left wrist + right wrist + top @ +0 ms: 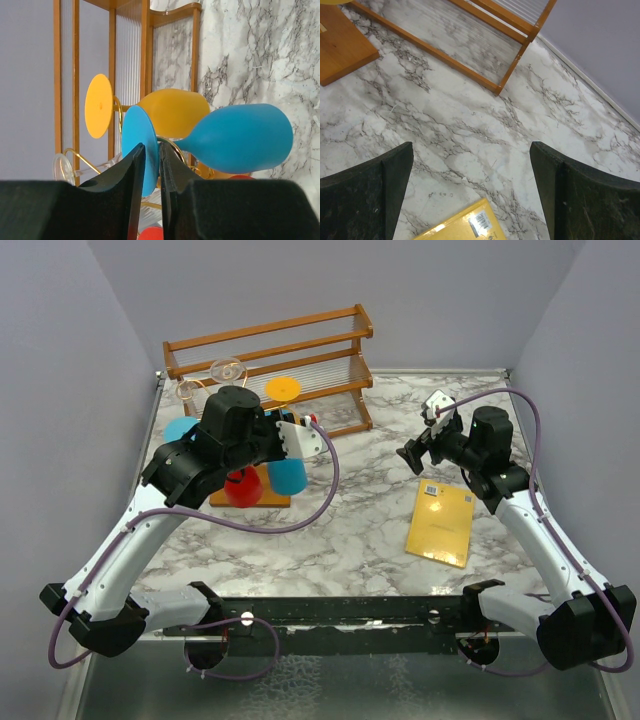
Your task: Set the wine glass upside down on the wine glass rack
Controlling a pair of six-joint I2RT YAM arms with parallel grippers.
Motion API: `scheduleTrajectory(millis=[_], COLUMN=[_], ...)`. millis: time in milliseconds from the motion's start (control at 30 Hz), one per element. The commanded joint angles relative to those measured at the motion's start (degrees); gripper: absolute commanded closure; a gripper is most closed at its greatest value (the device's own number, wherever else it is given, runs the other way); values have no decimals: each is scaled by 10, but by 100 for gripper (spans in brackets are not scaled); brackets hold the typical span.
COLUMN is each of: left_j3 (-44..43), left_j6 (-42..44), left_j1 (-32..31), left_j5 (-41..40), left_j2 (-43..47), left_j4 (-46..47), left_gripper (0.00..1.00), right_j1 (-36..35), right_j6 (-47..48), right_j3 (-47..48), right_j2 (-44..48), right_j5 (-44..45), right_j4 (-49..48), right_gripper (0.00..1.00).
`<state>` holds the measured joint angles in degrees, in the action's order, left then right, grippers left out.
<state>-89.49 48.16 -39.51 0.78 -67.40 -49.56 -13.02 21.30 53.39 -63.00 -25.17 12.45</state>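
Left arm is reaching over the wine glass rack point(268, 502), which stands on the marble counter point(350, 540) just in front of a two-tier wooden slatted shelf point(270, 340).

Left tool point(151, 150): the fingers are nearly together, with a thin slit between them. The round foot of the blue wine glass point(240, 139) shows in and behind that slit. Cannot tell whether the fingers pinch the foot or only flank it.

Blue wine glass: it is at the rack and inverted. In the top view its bowl hangs low beside the rack's orange-brown base, and its foot is up at the tool. A gold wire loop point(172, 145) curves past the stem where it meets the bowl; whether the wire carries the glass is not clear.

Other glasses on the rack:
- A yellow glass point(172, 112) sits just behind the blue one, its foot disc turned toward the shelf.
- A red glass point(242, 488) sits low beside the blue bowl.
- A clear glass point(227, 370) is on the far side, its foot up.

Right tool point(470, 152): the fingers are spread wide with nothing between them. It hovers above bare counter, well apart from the rack. A yellow packet point(441, 523) with a barcode label lies flat on the counter just beneath and in front of it.
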Motion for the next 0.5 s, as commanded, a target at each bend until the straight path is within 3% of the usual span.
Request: scheduleTrajectory(millis=[0, 467], left_j3=[-1, 6], left_j6=[-16, -30], left_j1=[-2, -2], left_j5=[34, 63], left_j2=[3, 5], left_j4=[7, 2], left_gripper=[78, 73], right_j1=[3, 3], right_j6=[8, 9], right_j3=[-3, -3], right_j2=[1, 2], right_j5=[-12, -14], right_j4=[-4, -5], right_gripper=[0, 0])
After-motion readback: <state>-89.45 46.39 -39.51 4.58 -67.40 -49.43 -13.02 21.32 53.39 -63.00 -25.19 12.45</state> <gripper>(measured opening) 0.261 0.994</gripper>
